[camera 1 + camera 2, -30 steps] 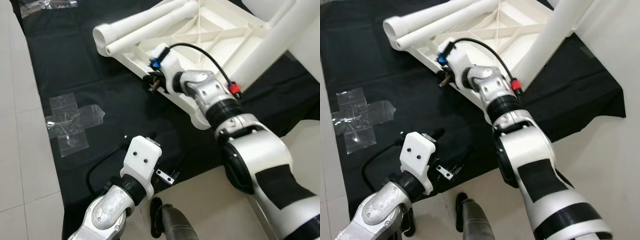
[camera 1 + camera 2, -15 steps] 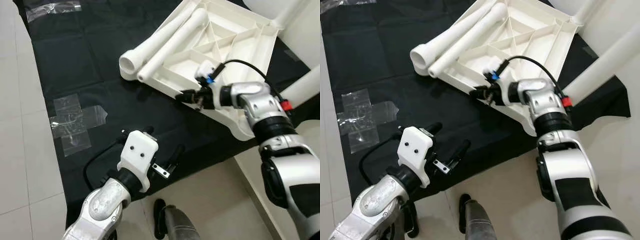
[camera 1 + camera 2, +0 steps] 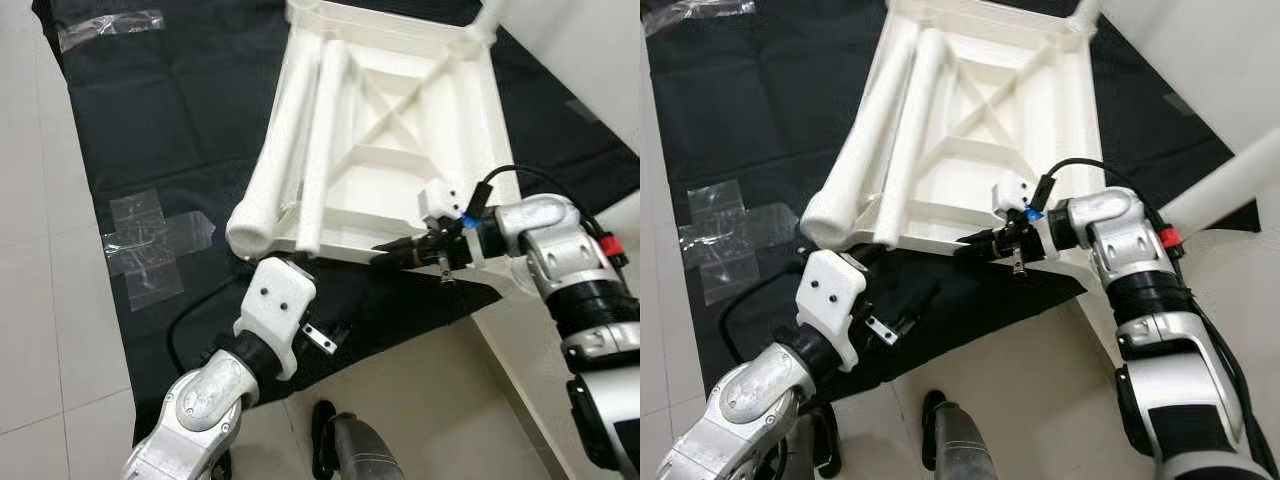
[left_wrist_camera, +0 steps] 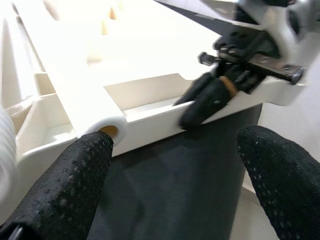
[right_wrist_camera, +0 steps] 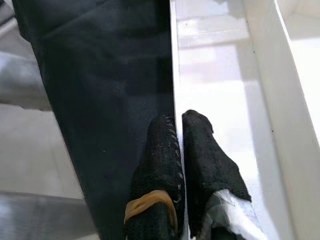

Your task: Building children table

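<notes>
On the far left, a patch of clear tape (image 3: pixel 150 245) sticks to the black cloth (image 3: pixel 150 120) spread over a raised work surface. The left gripper (image 4: pixel 175 165) hangs low over the cloth just before the table's near edge, its two fingers (image 4: pixel 65 190) spread wide apart with nothing between them. The white table (image 3: pixel 385 150) lies upside down on the cloth, ribbed underside up, with two loose white legs (image 3: pixel 285 150) resting along its left side. To the right, the right gripper (image 5: pixel 179 145) reaches in from the side, its fingers pinched on the thin near rim of the table, one finger outside and one inside the rim.
</notes>
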Available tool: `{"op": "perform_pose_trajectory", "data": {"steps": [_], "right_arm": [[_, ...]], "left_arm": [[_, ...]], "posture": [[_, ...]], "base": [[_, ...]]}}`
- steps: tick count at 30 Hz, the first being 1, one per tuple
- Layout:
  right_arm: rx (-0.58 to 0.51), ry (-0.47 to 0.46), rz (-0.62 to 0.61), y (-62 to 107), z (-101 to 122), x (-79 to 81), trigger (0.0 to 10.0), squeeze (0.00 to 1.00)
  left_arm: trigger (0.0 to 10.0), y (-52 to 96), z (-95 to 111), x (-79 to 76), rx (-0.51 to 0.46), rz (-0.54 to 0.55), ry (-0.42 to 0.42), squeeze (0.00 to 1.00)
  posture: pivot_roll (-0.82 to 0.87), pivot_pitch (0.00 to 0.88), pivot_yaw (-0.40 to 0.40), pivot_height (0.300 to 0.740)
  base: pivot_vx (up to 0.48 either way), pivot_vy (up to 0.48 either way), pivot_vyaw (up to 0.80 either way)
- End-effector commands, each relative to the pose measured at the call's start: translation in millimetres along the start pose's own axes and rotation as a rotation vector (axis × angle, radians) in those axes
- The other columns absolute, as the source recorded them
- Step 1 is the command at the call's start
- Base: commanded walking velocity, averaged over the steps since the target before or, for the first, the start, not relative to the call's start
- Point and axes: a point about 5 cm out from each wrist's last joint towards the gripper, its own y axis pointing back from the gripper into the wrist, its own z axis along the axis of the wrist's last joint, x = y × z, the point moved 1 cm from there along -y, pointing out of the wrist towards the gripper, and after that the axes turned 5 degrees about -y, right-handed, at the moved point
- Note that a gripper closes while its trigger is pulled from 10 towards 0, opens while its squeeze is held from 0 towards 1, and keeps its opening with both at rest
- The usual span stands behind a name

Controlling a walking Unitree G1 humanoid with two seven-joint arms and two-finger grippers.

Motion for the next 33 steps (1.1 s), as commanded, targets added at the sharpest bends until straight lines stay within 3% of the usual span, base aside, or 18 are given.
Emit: {"op": "perform_pose_trajectory", "data": {"steps": [1, 2, 4, 6, 7, 11, 12, 19, 20, 21, 24, 27, 28, 31, 32, 33], "right_arm": [[0.047, 0.006, -0.016, -12.2, -11.4, 0.2, 0.0, 0.0], [0.047, 0.006, -0.016, -12.2, -11.4, 0.2, 0.0, 0.0], [0.047, 0.097, -0.134, -19.3, -1.8, -11.3, 0.0, 0.0], [0.047, 0.097, -0.134, -19.3, -1.8, -11.3, 0.0, 0.0], [0.051, 0.138, -0.204, -22.7, 3.6, -17.9, 10.0, 0.0], [0.047, 0.178, -0.342, -25.2, 20.6, -32.0, 10.0, 0.0], [0.025, 0.17, -0.38, -24.5, 27.4, -36.4, 10.0, 1.0], [-0.016, 0.165, -0.5, -20.1, 38.5, -47.8, 10.0, 1.0], [-0.024, 0.163, -0.544, -17.1, 40.4, -51.9, 10.0, 0.93], [-0.038, 0.158, -0.582, -14.2, 42.9, -55.3, 10.0, 0.0], [-0.063, 0.151, -0.595, -11.7, 46.1, -57.0, 10.0, 0.0], [-0.247, 0.024, -0.693, 1.5, 66.3, -66.7, 10.0, 0.0], [-0.247, 0.024, -0.693, 1.5, 66.3, -66.7, 10.0, 0.0], [-0.495, -0.163, -0.871, 21.8, 84.0, -79.0, 10.0, 0.0], [-0.495, -0.163, -0.871, 21.8, 84.0, -79.0, 10.0, 0.0], [-0.562, -0.191, -0.914, 27.4, 88.8, -80.9, 10.0, 0.0]], "left_arm": [[10.0, 1.7, -2.9, -3.5, 0.006, -0.021, 0.013, 0.0], [10.0, 1.7, -2.9, -3.5, 0.006, -0.021, 0.013, 0.0], [10.0, 1.8, -3.4, -4.4, 0.006, -0.022, 0.015, 0.0], [10.0, 1.8, -3.4, -4.4, 0.006, -0.022, 0.015, 0.0], [10.0, 1.6, -3.7, -4.6, 0.006, -0.023, 0.015, 0.0], [10.0, 1.2, -4.5, -4.9, 0.005, -0.021, 0.014, 0.0], [10.0, 1.2, -4.4, -4.7, 0.003, -0.018, 0.014, 0.0], [10.0, 0.2, -3.7, -5.2, -0.004, -0.016, 0.013, 0.0], [10.0, -0.3, -3.5, -5.7, -0.007, -0.017, 0.013, 0.0], [10.0, -0.9, -3.4, -5.8, -0.008, -0.017, 0.013, 0.0], [10.0, -1.2, -3.5, -5.9, -0.01, -0.017, 0.014, 0.0], [10.0, -2.2, -3.2, -4.9, -0.013, -0.004, 0.009, 0.0], [10.0, -2.2, -3.2, -4.9, -0.013, -0.004, 0.009, 0.0], [10.0, -3.9, -2.6, -5.8, -0.016, 0.01, 0.012, 0.0], [10.0, -3.9, -2.6, -5.8, -0.016, 0.01, 0.012, 0.0], [10.0, -4.4, -2.5, -5.9, -0.016, 0.012, 0.018, 0.0]], "posture": [[0.03, 0.3, -0.095, 0.74], [0.03, 0.3, -0.095, 0.74], [0.02, 0.293, -0.097, 0.74], [0.02, 0.293, -0.097, 0.74], [0.03, 0.288, -0.099, 0.74], [0.03, 0.278, -0.104, 0.74], [0.03, 0.271, -0.108, 0.74], [0.03, 0.256, -0.11, 0.74], [0.03, 0.254, -0.109, 0.74], [0.03, 0.246, -0.108, 0.74], [0.03, 0.245, -0.108, 0.74], [0.03, 0.245, -0.106, 0.74], [0.03, 0.245, -0.106, 0.74], [0.03, 0.246, -0.103, 0.74], [0.03, 0.246, -0.103, 0.74], [0.03, 0.246, -0.103, 0.74]], "base": [[0.0, 0.0, 0.0], [0.0, 0.0, 0.0], [0.0, 0.0, 0.0], [0.0, 0.0, 0.0], [0.0, 0.0, 0.0], [0.0, 0.0, 0.0], [0.0, 0.0, 0.0], [0.0, 0.0, 0.0], [0.0, 0.0, 0.0], [0.0, 0.0, 0.0], [0.0, 0.0, 0.0], [0.0, 0.0, 0.0], [0.0, 0.0, 0.0], [0.0, 0.0, 0.0], [0.0, 0.0, 0.0], [0.0, 0.0, 0.0]]}}
